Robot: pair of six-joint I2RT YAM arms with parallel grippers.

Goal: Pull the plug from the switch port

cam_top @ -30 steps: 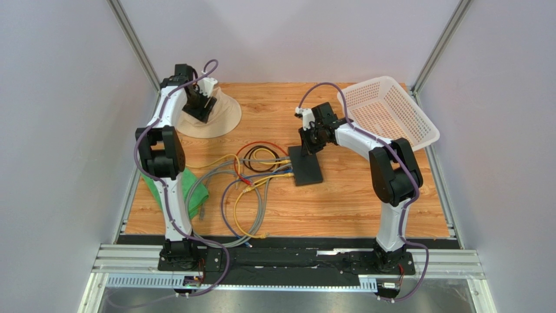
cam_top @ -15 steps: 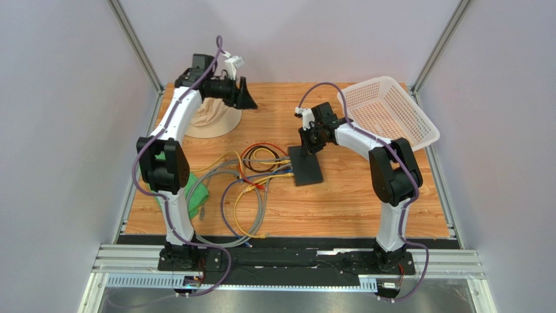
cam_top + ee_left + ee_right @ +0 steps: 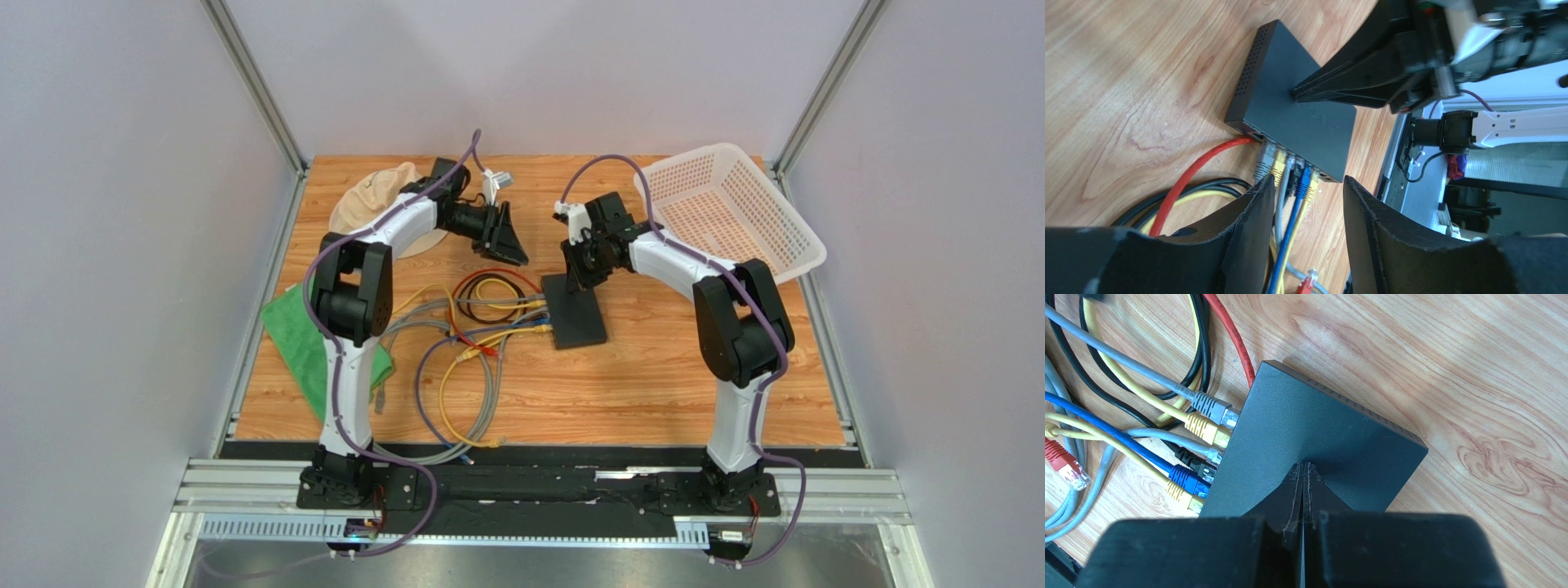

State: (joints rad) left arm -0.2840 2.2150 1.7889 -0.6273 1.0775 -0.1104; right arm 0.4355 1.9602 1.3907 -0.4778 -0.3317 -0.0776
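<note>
The flat black switch (image 3: 574, 311) lies mid-table with several cables plugged into its left side. In the left wrist view the switch (image 3: 1303, 116) shows grey, yellow, black and blue plugs (image 3: 1293, 177) in a row, and a red cable (image 3: 1198, 174) at its corner. My right gripper (image 3: 577, 277) is shut, its tips pressing on the switch's top (image 3: 1321, 435); this shows in the right wrist view (image 3: 1304, 468). My left gripper (image 3: 515, 251) is open and empty, hovering above the cables just left of the switch; the plugs lie ahead between its fingers (image 3: 1247, 220).
A white basket (image 3: 736, 208) stands at the far right. A beige hat (image 3: 374, 196) lies at the far left and a green cloth (image 3: 294, 337) by the left arm. Loose cable loops (image 3: 454, 404) and a loose red plug (image 3: 1066, 468) lie left of the switch.
My left arm has swung from over the beige hat at the far left rightward to the cables beside the switch. The right gripper has stayed on the switch.
</note>
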